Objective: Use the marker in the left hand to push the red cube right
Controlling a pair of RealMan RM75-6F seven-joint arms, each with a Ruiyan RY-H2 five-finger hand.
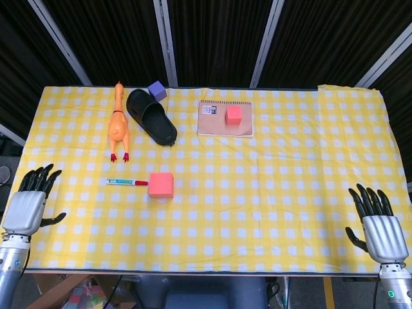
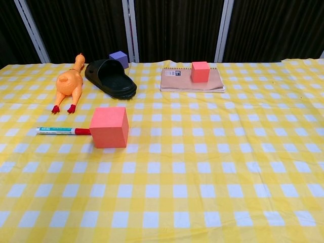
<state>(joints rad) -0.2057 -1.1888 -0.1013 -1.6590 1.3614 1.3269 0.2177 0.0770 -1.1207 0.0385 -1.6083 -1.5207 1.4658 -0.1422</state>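
Marker (image 1: pixel 127 183) is lying on the table (image 1: pixel 270 193), red cap seemingly touching the left face of the red cube (image 1: pixel 161 185), though the contact is hard to confirm. Left hand (image 1: pixel 29 206) is hovering at the near-left edge, fingers spread, holding nothing; right hand (image 1: pixel 380 228) is likewise idling unclenched. Left hand should be grasping the marker's tail end, keeping it level and aimed through the cube's middle, so the cube is sliding right without turning.

two red cubes (image 1: pixel 161 185) (image 1: pixel 234 115), one purple cube (image 1: pixel 157 89), one marker (image 1: pixel 127 182), one rubber chicken (image 1: pixel 118 123), one black slipper (image 1: pixel 150 116), one notebook (image 1: pixel 215 122), two hands (image 1: pixel 27 209) (image 1: pixel 381 233)
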